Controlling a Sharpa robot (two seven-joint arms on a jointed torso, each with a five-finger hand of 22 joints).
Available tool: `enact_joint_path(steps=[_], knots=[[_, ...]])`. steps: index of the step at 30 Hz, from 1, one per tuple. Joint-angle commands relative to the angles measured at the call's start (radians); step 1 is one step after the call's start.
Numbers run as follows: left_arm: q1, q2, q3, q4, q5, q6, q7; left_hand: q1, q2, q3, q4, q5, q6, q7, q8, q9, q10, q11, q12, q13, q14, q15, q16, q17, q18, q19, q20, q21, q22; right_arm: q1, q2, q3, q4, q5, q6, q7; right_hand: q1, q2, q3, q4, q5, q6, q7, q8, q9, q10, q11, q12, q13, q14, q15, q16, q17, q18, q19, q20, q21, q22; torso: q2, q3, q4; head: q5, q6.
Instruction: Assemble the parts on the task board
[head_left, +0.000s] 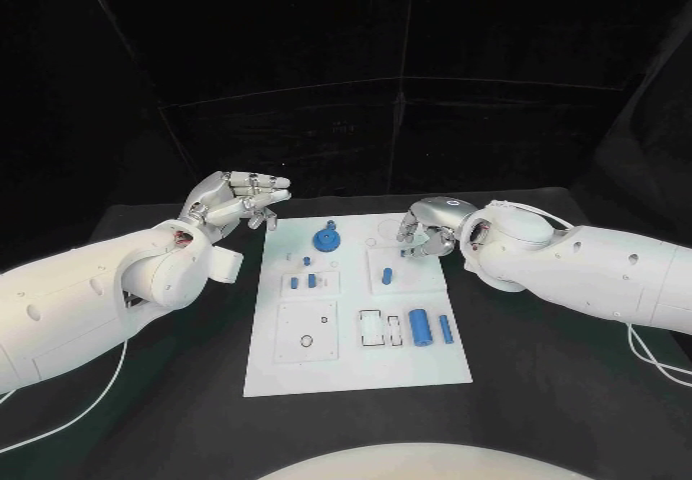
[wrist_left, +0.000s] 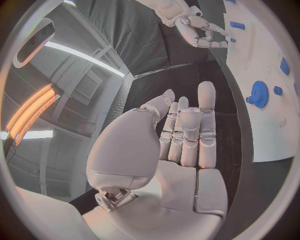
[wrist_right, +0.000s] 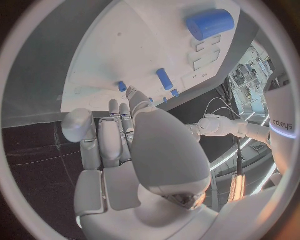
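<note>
On the black table (head_left: 173, 400) sits the white task board (head_left: 361, 330), with blue parts scattered over it: a gear (head_left: 329, 239) near the far edge, a fat cylinder (head_left: 418, 326) and a thinner peg (head_left: 446, 329) on the right side. Left hand (head_left: 238, 202) hovers off the board's far-left corner, fingers loose, grasping nothing. Right hand (head_left: 428, 226) is over the far-right edge, fingers curled; honestly can't tell if it's got anything. Room's got black curtains and bright ceiling lights.
</note>
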Motion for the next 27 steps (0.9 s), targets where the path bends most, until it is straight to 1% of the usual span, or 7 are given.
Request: enact_joint_path(steps=[1,5,9,12,14,18,27], knots=[[0.000,-0.004,0.001,0.009,0.074,-0.001,0.058,0.003,0.009,-0.005,0.004,0.003,0.006,0.000,0.006,0.002,0.008,-0.001,0.004,0.002,-0.009,-0.002,-0.007,-0.005,0.014,-0.007,0.002,-0.006,-0.002,-0.003,0.006,0.000,-0.001,-0.078,0.022,-0.016,-0.001,-0.012,0.009,0.000,-0.005,-0.003,0.008,-0.009,-0.001,-0.004,0.008,-0.010,-0.011,0.027,0.009,-0.004,-0.002,0.005,0.006,0.005,-0.001,0.002,0.001,0.0010,-0.0002,0.002,-0.001],[0.000,-0.007,0.001,0.011,0.076,-0.001,0.060,0.003,0.009,-0.005,0.004,0.003,0.006,-0.001,0.006,0.002,0.008,-0.001,0.005,0.002,-0.011,-0.002,-0.009,-0.009,0.014,-0.008,0.001,-0.008,-0.003,-0.009,0.015,0.000,-0.005,-0.087,0.029,-0.014,-0.001,-0.014,0.013,-0.001,-0.005,-0.002,0.010,-0.014,-0.001,-0.006,0.010,-0.014,-0.022,0.027,0.011,-0.004,-0.002,0.005,0.007,0.007,0.000,0.003,0.001,0.0007,0.0004,0.003,-0.001],[-0.001,-0.007,0.001,0.011,0.077,0.000,0.059,0.003,0.010,-0.005,0.003,0.003,0.007,-0.001,0.006,0.002,0.008,-0.001,0.006,0.002,-0.014,-0.002,-0.012,-0.014,0.014,-0.008,0.001,-0.009,-0.004,-0.013,0.023,0.000,-0.010,-0.091,0.030,-0.012,0.006,-0.009,0.027,-0.004,-0.009,0.004,0.012,-0.018,0.000,-0.002,0.012,-0.018,-0.037,0.027,0.012,-0.004,-0.001,0.005,0.009,0.009,0.002,0.006,0.001,0.0020,0.0001,0.005,-0.002],[-0.001,-0.007,0.001,0.011,0.077,0.001,0.058,0.003,0.010,-0.006,0.003,0.003,0.006,-0.001,0.006,0.001,0.007,-0.001,0.006,0.002,-0.015,-0.002,-0.014,-0.017,0.014,-0.009,0.001,-0.010,-0.005,-0.014,0.027,0.000,-0.014,-0.092,0.037,-0.012,0.015,-0.001,0.053,-0.008,-0.051,0.017,0.011,-0.021,0.002,0.011,0.011,-0.020,-0.057,0.028,0.010,-0.003,0.001,0.004,0.012,0.010,0.005,0.012,0.002,0.0019,0.0001,0.005,-0.002],[-0.001,-0.007,0.001,0.011,0.077,0.001,0.057,0.004,0.009,-0.006,0.003,0.003,0.006,0.000,0.006,0.001,0.007,-0.001,0.007,0.002,-0.017,-0.002,-0.015,-0.018,0.014,-0.009,0.001,-0.011,-0.005,-0.015,0.029,0.000,-0.016,-0.093,0.041,-0.012,0.019,0.005,0.069,-0.010,-0.063,0.027,0.009,-0.021,0.003,0.022,0.009,-0.020,-0.066,0.028,0.009,-0.002,0.001,0.004,0.014,0.009,0.008,0.016,0.001,0.0010,-0.0005,0.005,-0.003],[-0.001,-0.007,0.001,0.009,0.077,0.002,0.054,0.004,0.009,-0.006,0.003,0.003,0.006,0.000,0.006,0.001,0.006,-0.001,0.007,0.002,-0.017,-0.002,-0.015,-0.019,0.014,-0.009,0.001,-0.011,-0.006,-0.015,0.032,0.000,-0.019,-0.093,0.057,-0.015,0.027,0.011,0.115,-0.016,-0.088,0.051,0.004,-0.021,0.004,0.049,0.003,-0.022,-0.088,0.030,0.004,0.001,0.005,0.002,0.021,0.004,0.016,0.028,0.001,0.0019,-0.0011,0.005,-0.006],[-0.001,-0.007,0.001,0.005,0.078,0.004,0.044,0.008,0.009,-0.006,0.000,0.003,0.003,0.001,0.005,0.000,0.003,0.000,0.008,0.002,-0.019,-0.002,-0.017,-0.021,0.014,-0.010,0.001,-0.015,-0.008,-0.016,0.040,0.000,-0.024,-0.094,0.087,-0.021,0.018,0.001,0.202,-0.028,-0.105,0.081,-0.001,-0.029,0.003,0.086,-0.004,-0.033,-0.125,0.030,-0.002,-0.006,-0.009,-0.001,0.029,-0.002,0.027,0.045,0.001,0.0022,-0.0006,0.003,-0.009]])
